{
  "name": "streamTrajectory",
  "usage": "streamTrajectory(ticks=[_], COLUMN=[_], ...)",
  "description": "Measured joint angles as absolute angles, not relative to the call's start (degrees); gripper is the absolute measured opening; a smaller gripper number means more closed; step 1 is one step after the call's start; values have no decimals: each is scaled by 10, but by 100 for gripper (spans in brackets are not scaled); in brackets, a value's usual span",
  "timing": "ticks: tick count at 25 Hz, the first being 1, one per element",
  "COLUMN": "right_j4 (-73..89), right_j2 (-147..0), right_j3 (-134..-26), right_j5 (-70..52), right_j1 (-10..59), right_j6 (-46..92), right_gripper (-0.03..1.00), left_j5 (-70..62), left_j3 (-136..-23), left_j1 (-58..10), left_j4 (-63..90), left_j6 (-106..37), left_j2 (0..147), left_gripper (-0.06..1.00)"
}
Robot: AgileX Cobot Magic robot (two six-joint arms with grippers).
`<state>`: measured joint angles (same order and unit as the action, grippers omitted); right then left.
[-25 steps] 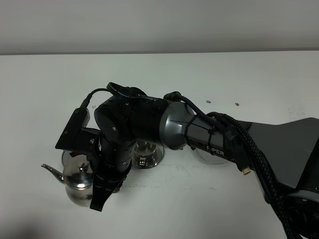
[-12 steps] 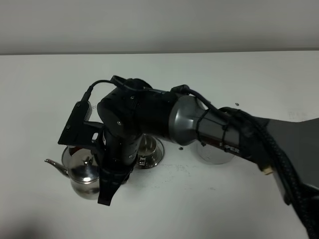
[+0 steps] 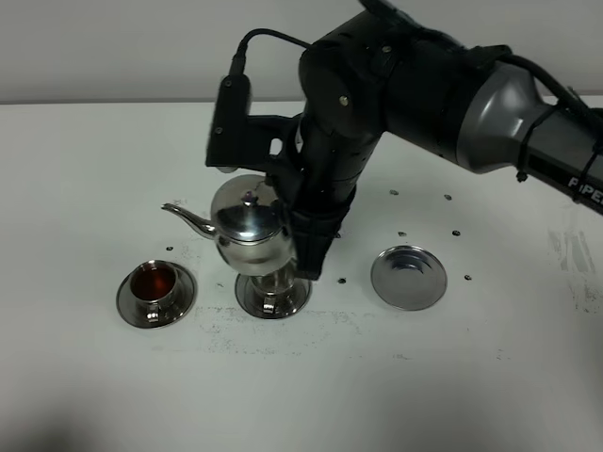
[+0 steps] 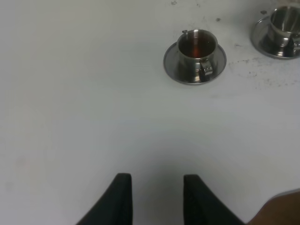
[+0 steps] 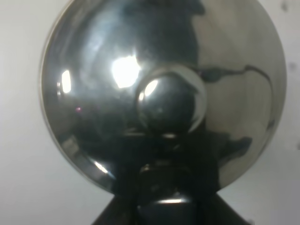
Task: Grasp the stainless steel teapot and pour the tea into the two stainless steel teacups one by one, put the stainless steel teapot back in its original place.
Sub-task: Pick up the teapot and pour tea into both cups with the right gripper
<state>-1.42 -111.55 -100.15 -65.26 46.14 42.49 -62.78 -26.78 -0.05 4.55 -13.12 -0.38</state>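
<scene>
- The shiny bell-shaped stainless steel teapot (image 3: 247, 226) hangs clear of the white bench (image 3: 94, 169), upright. It looks to be over the middle small steel teacup (image 4: 282, 19) on its round saucer.
- Its thin spout points toward the other small steel teacup (image 3: 154, 281), which holds reddish tea. The middle cup shows none that I can see.
- The right tool (image 3: 306, 240) is clamped on the pot from the side opposite the spout, where the loop handle should be (the handle itself is hidden behind the black tool).
- The left tool (image 4: 157, 199) hovers over bare bench, jaws apart with nothing between them.
- The bare round steel saucer with a raised rim (image 3: 407, 276), well apart on the right, reads as the pot's home.
- Handling, as I judge it:
  - The polished steel is rigid and slippery.
  - The tea's weight sits away from the handle, so the pot will want to swing about a pinch on the thin ring.
  - A firm hold on the ring suits it.
  - Tilt slowly, since the knobbed lid may be loose.
</scene>
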Motion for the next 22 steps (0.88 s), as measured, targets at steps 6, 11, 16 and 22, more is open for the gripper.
streamTrajectory(ticks=[6,11,16,22], right_j4=[-14,-44,-77,-88], right_j2=[-1116,-1116,-1134,-1164], right_j3=[-1002,-1002,-1002,-1002], right_j5=[-663,-656,-638,-620], right_j1=[414,375,362,362], right_j6=[597,717,755,773], right_gripper=[19,19,19,19], left_j5=[-628,-628,-628,-628], left_j3=[-268,-268,-268,-268], left_j1=[-1,-1,-1,-1], left_j4=[45,45,45,45], left_j6=[-131,-131,-131,-131], left_j2=[-4,-4,-4,-4], left_gripper=[27,27,27,27])
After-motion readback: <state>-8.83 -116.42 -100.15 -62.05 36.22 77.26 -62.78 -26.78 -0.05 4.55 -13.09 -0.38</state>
